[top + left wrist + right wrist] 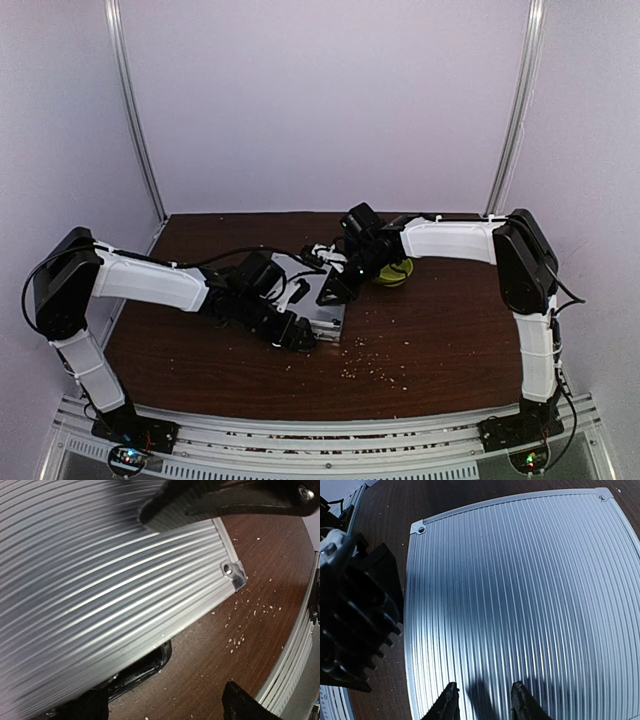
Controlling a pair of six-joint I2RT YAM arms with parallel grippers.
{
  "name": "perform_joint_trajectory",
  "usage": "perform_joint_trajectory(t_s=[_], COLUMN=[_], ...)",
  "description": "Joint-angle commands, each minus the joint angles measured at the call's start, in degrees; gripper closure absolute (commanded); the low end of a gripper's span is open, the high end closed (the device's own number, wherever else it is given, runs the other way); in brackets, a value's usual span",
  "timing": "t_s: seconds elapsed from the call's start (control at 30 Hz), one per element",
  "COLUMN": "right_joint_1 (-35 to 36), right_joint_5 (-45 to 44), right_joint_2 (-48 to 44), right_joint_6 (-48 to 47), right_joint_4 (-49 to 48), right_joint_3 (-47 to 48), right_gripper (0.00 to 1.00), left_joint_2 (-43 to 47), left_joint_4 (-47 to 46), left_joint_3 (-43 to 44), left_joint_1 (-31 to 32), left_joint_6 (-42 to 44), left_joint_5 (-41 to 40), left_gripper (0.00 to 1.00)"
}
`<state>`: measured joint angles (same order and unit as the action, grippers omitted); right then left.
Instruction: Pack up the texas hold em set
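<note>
Closed silver aluminium briefcase (328, 318), lying flat near the middle of the dark wooden table (440, 330) with its ribbed lid upward. The black handle (142, 672) is carried on the side turned toward the near-left, and the ribs are seen to run parallel to that side. The long axis cannot be fixed, since much of the case is covered by the 2 grippers in the overhead view. 1 riveted corner (228, 569) is directed toward the near edge of the table. The left arm is extended low across the table from its base toward the centre. The left gripper (168, 706) is held just beside the handle side with its fingertips (244, 704) spread wide and nothing clasped. The right arm is raised at the elbow and reached leftward over the case. The right gripper (484, 704) is pointed down at the lid, its fingertips (446, 702) set a narrow gap apart with nothing between them. Whether these tips touch the lid cannot be told. A yellow-green bowl (395, 272) is placed just beyond the case on its right, partly hidden by the right arm. Pale crumbs (375, 368) are scattered on the table nearer the bases.
</note>
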<state>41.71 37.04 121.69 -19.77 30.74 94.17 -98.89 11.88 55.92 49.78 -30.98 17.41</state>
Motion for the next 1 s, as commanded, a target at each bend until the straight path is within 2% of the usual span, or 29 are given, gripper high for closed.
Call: perform_joint_trajectory(t_s=[0.0, 0.97], right_joint_1=[0.39, 0.39], right_joint_5=[-1.7, -1.52], right_joint_2=[3.73, 4.25], right_joint_6=[-0.03, -0.09], right_joint_4=[5.56, 5.82], right_joint_3=[-1.31, -1.14], right_gripper=[0.63, 0.63], left_joint_2=[2.12, 0.31], left_joint_4=[-4.46, -3.09], left_joint_3=[2.75, 0.88], left_joint_1=[0.08, 0.1], left_joint_6=[1.45, 2.85], left_joint_5=[0.57, -2.18], left_gripper=[0.2, 0.23])
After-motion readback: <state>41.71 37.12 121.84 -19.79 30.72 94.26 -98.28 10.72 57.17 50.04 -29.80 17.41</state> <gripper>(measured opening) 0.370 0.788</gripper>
